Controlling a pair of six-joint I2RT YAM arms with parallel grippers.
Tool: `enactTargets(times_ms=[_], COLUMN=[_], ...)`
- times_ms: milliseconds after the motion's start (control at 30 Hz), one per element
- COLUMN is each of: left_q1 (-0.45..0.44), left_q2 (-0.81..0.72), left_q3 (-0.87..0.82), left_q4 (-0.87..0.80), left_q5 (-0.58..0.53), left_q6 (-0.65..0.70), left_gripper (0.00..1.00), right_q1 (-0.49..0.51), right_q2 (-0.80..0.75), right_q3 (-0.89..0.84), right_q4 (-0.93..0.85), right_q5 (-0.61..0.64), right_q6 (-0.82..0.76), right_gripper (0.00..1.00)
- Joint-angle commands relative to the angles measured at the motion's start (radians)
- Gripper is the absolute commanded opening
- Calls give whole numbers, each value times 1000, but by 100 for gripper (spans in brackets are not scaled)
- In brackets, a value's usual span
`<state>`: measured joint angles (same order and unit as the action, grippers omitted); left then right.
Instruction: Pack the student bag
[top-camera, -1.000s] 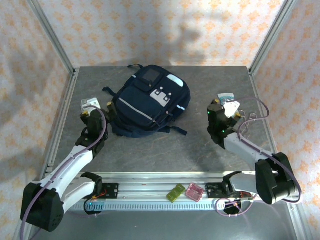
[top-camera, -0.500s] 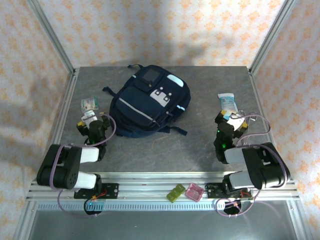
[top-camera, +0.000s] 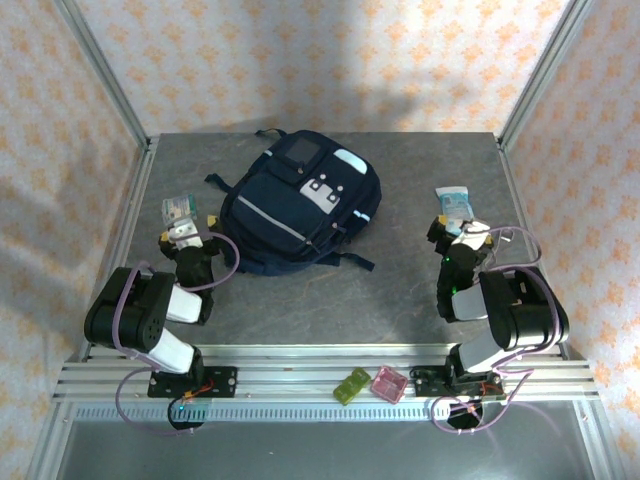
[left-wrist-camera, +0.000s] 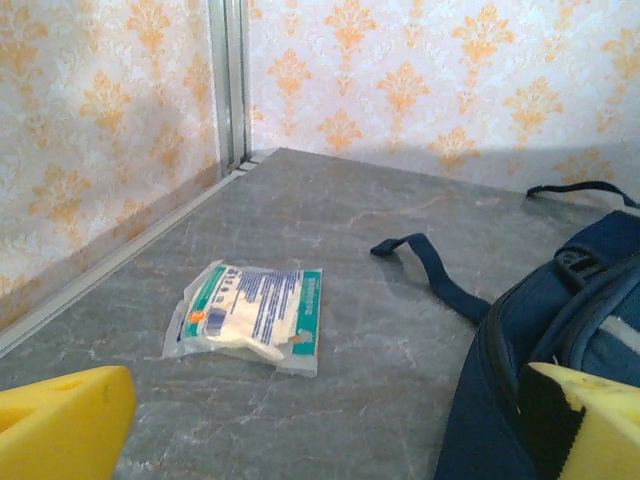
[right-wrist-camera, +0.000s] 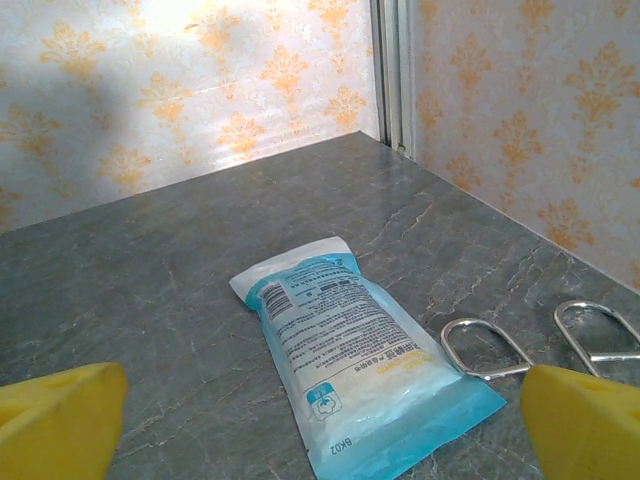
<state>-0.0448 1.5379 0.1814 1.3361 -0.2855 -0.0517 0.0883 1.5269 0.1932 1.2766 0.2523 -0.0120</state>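
From above, both arms have shifted their pose since a second ago. Then the left arm (top-camera: 140, 320) reached out beside the bag with a packet at its tip, and the right arm (top-camera: 505, 310) had one at its tip at the right. Now the white-and-green packet (top-camera: 179, 206) lies on the counter (top-camera: 400, 290) at centre left, and the blue packet (top-camera: 452, 198) lies at centre right, each just ahead of its arm. Both are outside the student bag (top-camera: 298, 205), so I judge that nothing has been packed yet and both still need picking up. The bag lies flat in the upper centre of the frame, turned on a slant. It is navy with a dark square panel near its top, white-grey patches, a pale diagonal stripe, and straps trailing toward lower right. No opening shows from here, so it probably has to be unzipped first. In the left wrist view, the left jaws are spread wide with nothing between them, one yellow fingertip (left-wrist-camera: 60, 415) in each lower corner. The white-and-green packet (left-wrist-camera: 250, 315) lies left of centre, and the bag's navy side (left-wrist-camera: 560, 340) rises at the right edge, with a loose strap (left-wrist-camera: 430, 275) between them. In the right wrist view, the right jaws are likewise wide apart and empty. The blue packet (right-wrist-camera: 360, 370) lies in the middle, with two metal rings (right-wrist-camera: 485, 350) just to its right.
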Motion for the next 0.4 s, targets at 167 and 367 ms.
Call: enactTargets(times_ms=[167,367], left_q1=[2,-18], left_q2=[1,4], left_q3=[12,3], left_q4=[34,57], left_q5=[-7,3], left_q6=[5,35], left_gripper=[99,100], right_q1=[-12,-15], right_q2=[-1,-9], right_q3=[33,22], right_q4=[-27,-12], right_q5=[-31,-38], right_q6=[13,14], right_gripper=[100,100])
